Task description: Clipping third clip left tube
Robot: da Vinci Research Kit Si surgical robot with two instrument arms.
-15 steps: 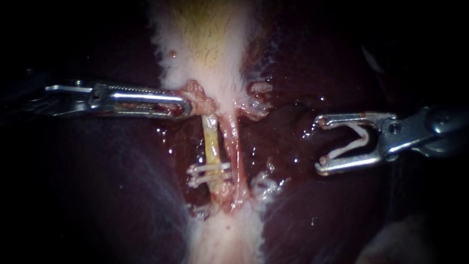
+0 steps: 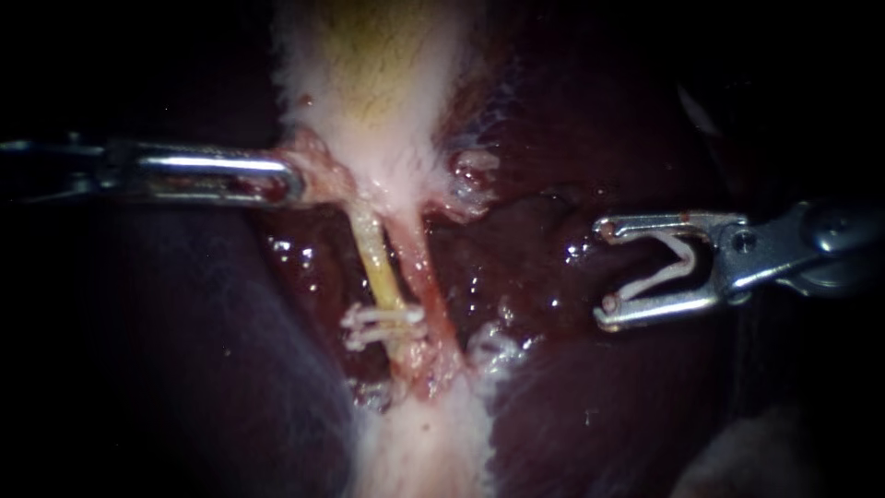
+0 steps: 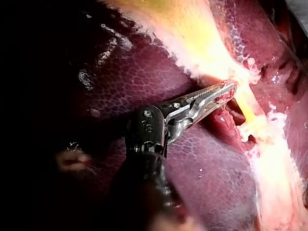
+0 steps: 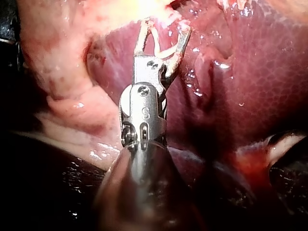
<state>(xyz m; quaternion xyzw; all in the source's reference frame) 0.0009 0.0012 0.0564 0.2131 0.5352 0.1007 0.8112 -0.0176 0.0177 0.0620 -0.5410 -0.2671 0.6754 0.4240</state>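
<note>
- Endoscope view: the gallbladder [image 2: 378, 83] hangs pale with a yellow streak at the top centre, and dark liver [image 2: 184, 323] lies on both sides.
- Two tubes run down from the gallbladder's narrow end, side by side and almost touching. The left tube [image 2: 373, 258] is yellowish; the right tube [image 2: 424, 277] is pink-red.
- Two clips [image 2: 383, 323], white and lying close together, cross the lower part of the left tube. The stretch of tube above them is bare.
- The left instrument [image 2: 293, 180] comes in level from the left. Its jaws are closed on a pink tissue flap [image 2: 318, 171] at the base of the gallbladder, just above where the left tube starts.
- The right instrument [image 2: 604, 272] comes in from the right and sits over the liver, well apart from both tubes. Its jaws stand wide and point toward the tubes.
- A white clip [image 2: 673, 263], still spread in a V, is seated between those jaws, with one leg against each jaw. The jaws hold nothing else.
- Left wrist view: the left instrument [image 3: 230, 90] has its toothed jaws pinched together on the pale edge of tissue. The left tube [image 3: 248, 103] runs just ahead of the tips, and wet liver lies under the shaft.
- Right wrist view: the right instrument [image 4: 164, 26] carries the white clip [image 4: 161, 48] in its spread jaws above glistening liver. The tips are close to pale tissue, but I cannot tell whether they touch it.
</note>
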